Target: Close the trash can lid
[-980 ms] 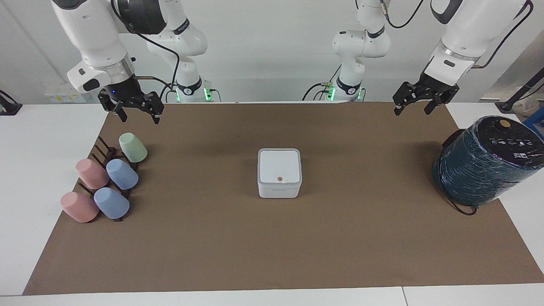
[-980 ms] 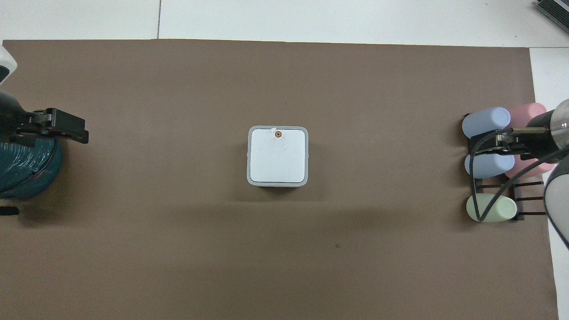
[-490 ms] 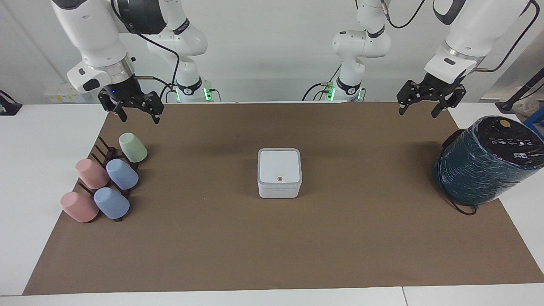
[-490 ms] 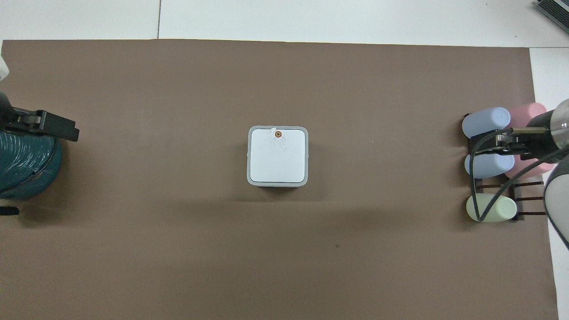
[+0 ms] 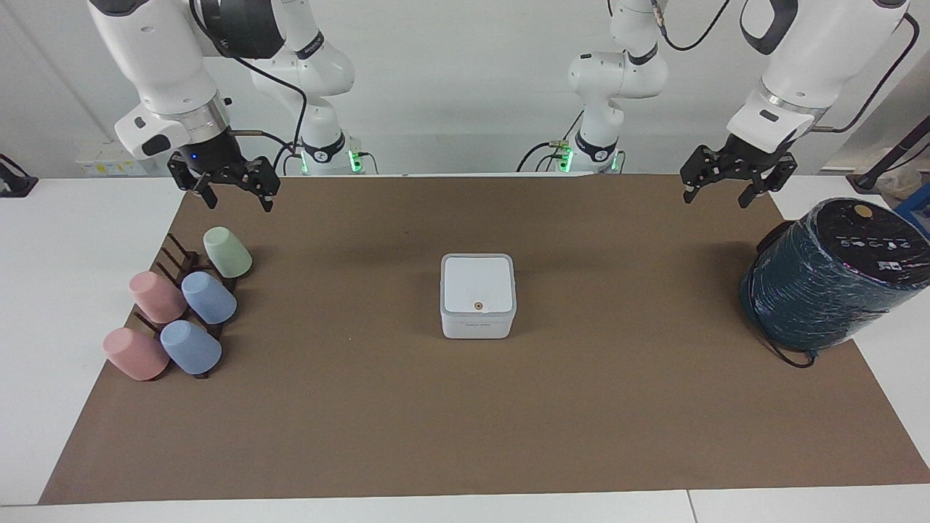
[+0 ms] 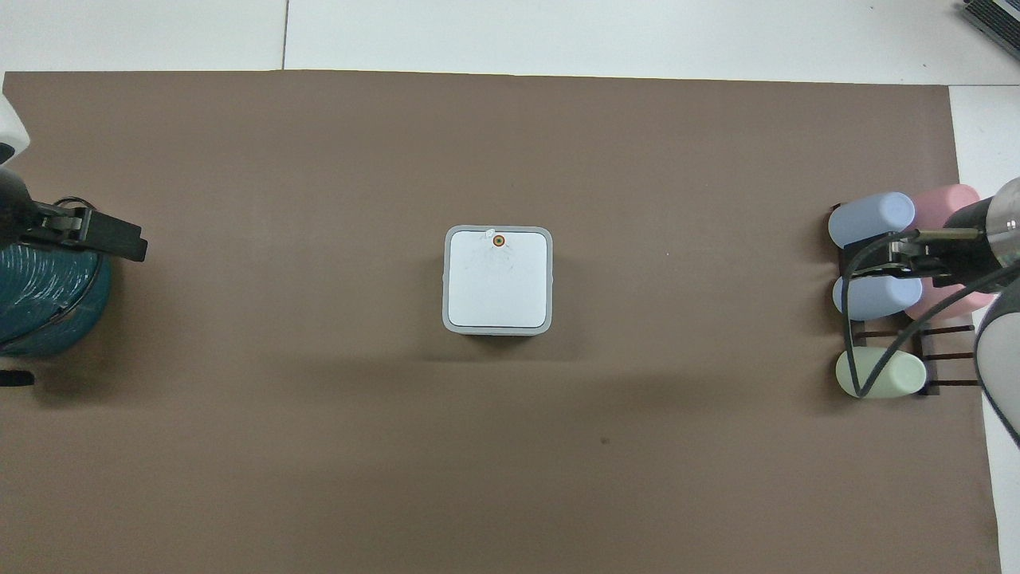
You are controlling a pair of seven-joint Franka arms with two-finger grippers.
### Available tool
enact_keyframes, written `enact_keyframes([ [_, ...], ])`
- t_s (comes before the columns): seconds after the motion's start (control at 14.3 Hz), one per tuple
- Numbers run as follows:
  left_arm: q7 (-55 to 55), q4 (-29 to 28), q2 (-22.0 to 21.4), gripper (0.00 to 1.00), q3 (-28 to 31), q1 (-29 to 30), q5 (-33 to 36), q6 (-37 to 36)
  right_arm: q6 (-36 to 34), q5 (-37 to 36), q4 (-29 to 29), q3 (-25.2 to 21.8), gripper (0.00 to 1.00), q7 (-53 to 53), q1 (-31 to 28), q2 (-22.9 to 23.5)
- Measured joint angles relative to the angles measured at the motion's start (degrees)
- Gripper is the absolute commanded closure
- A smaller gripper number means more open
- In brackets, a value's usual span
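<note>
The small white trash can (image 5: 478, 319) stands in the middle of the brown mat; it also shows in the overhead view (image 6: 497, 328). Its lid (image 5: 478, 283) lies flat down on the can, with the orange-brown dot on top; the lid shows from above in the overhead view (image 6: 497, 281). My left gripper (image 5: 715, 197) hangs open and empty over the mat beside the teal cylinder; it also shows in the overhead view (image 6: 119, 237). My right gripper (image 5: 238, 202) hangs open and empty over the cup rack, seen also in the overhead view (image 6: 886, 267). Both are well apart from the can.
A big dark teal wrapped cylinder (image 5: 835, 272) stands at the left arm's end of the mat. A dark rack with several pastel cups (image 5: 182, 309) lies at the right arm's end. The brown mat (image 5: 465, 421) covers most of the white table.
My left gripper has drifted a little toward the left arm's end, over the teal cylinder's side. The right arm, the can and the lid have not moved.
</note>
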Motion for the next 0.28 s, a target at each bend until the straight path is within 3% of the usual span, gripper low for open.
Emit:
enact_keyframes([
  [0.28,0.0,-0.6,-0.5,0.0,0.1,0.0,0.0,0.0,0.0,0.0,0.0,0.0,0.0,0.0,0.0,0.0],
])
